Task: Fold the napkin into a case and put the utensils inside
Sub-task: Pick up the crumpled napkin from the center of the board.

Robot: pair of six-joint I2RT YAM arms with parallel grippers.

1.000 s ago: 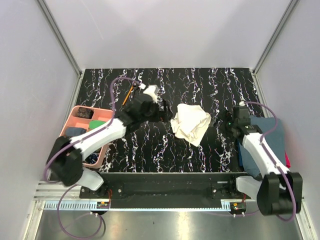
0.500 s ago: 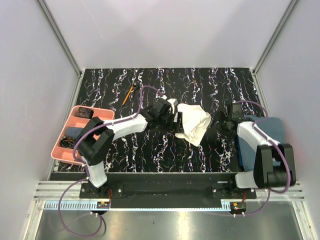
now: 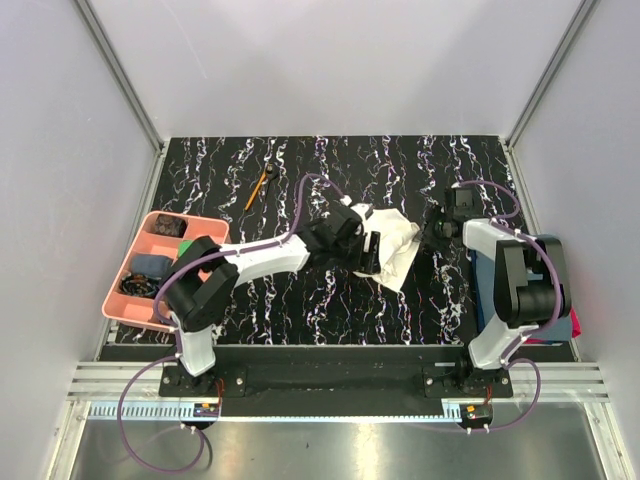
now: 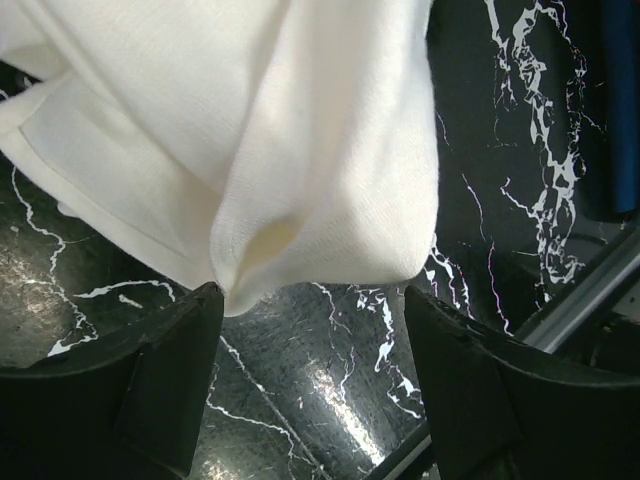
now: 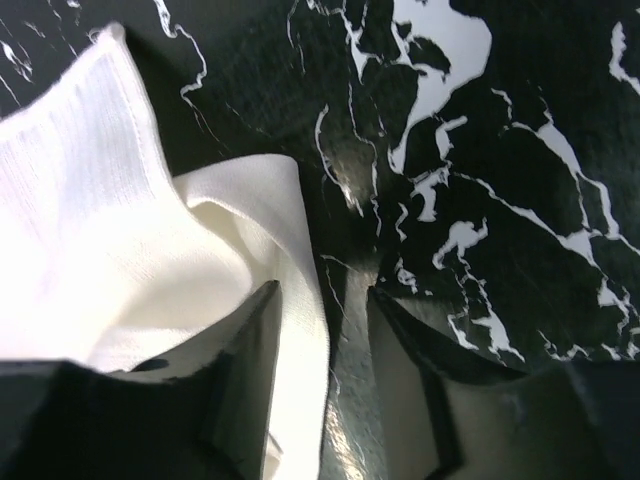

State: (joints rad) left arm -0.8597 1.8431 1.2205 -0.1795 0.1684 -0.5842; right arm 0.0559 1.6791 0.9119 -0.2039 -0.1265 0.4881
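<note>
The cream napkin (image 3: pixel 395 240) lies in a rumpled heap at the middle of the black marble table (image 3: pixel 300 300). My left gripper (image 3: pixel 368 252) sits at its left side, jaws open wide. In the left wrist view a napkin (image 4: pixel 300 120) corner hangs just ahead of the left gripper (image 4: pixel 312 300), touching the left finger's tip. My right gripper (image 3: pixel 430 232) is at the cloth's right edge. In the right wrist view the right gripper (image 5: pixel 323 290) stands open with a narrow gap, and the napkin (image 5: pixel 100 220) hem lies in it against the left finger. An orange-handled stick (image 3: pixel 258 187) lies far left.
A pink compartment tray (image 3: pixel 205 228) holding small dark and green items stands at the left edge. A dark blue towel (image 3: pixel 484 295) lies under the right arm at the right edge, also seen as the towel (image 4: pixel 620 100) in the left wrist view. Grey walls enclose three sides.
Both arms have reached inward to the napkin, the left from the tray side, the right from over the towel. The right jaws have narrowed around the hem; the left jaws narrowed slightly.
</note>
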